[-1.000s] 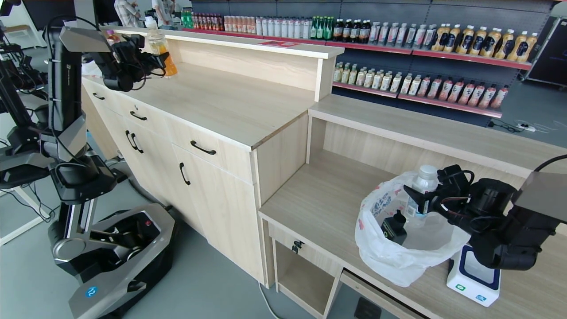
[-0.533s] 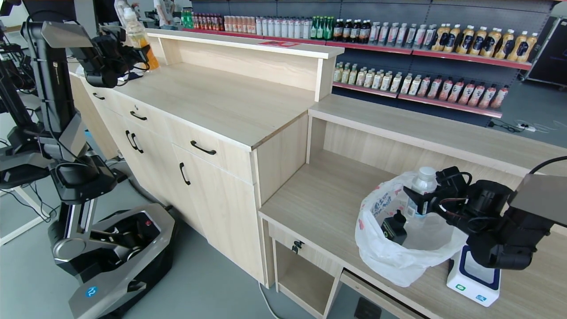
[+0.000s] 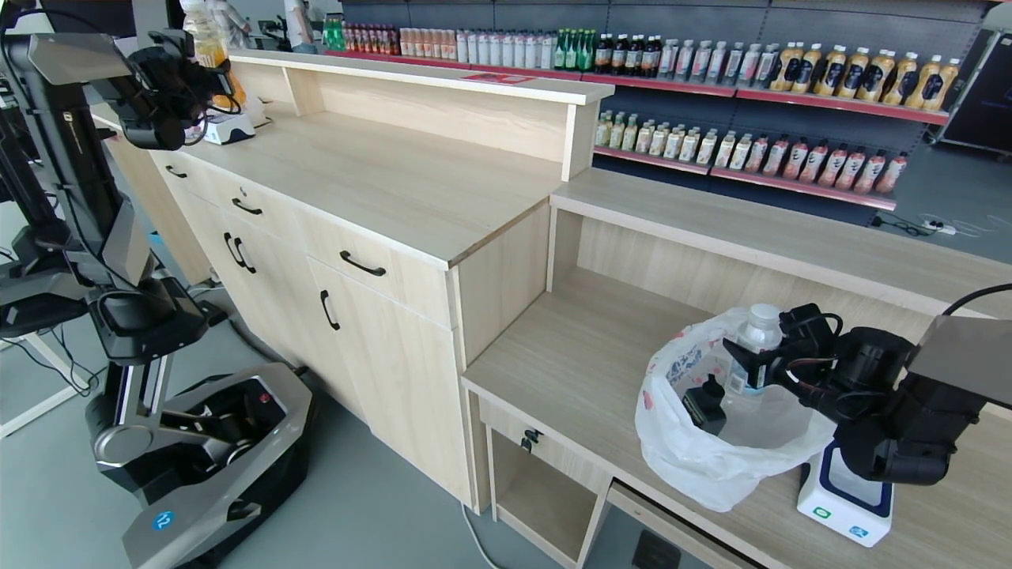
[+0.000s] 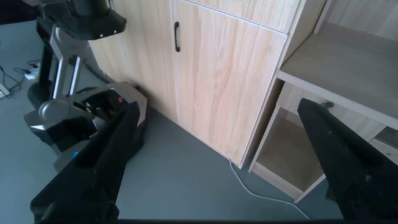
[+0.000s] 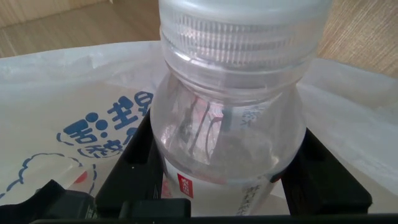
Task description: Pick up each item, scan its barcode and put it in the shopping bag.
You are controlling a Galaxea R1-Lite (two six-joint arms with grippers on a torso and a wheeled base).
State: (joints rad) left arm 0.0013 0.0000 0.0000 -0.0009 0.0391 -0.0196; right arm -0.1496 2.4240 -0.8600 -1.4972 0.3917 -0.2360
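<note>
My right gripper [image 3: 749, 365] is shut on a clear water bottle [image 3: 753, 348] with a white cap and holds it upright over the mouth of the white shopping bag [image 3: 696, 454] on the low counter. In the right wrist view the bottle [image 5: 230, 124] stands between the black fingers [image 5: 134, 171], with the printed bag [image 5: 68, 124] spread behind and below it. A small black item [image 3: 704, 405] lies inside the bag. My left gripper [image 4: 217, 168] hangs open over the grey floor in front of the cabinet doors, holding nothing.
A white and blue scanner [image 3: 844, 498] stands on the counter just right of the bag. Another robot [image 3: 134, 316] stands at the left; its arm holds an orange drink bottle [image 3: 207, 47] over the tall counter [image 3: 395, 182]. Drink shelves [image 3: 711, 79] line the back.
My right gripper has sunk a little with the water bottle towards the bag. The other robot's arm has carried the orange bottle left and farther back along the tall counter.
</note>
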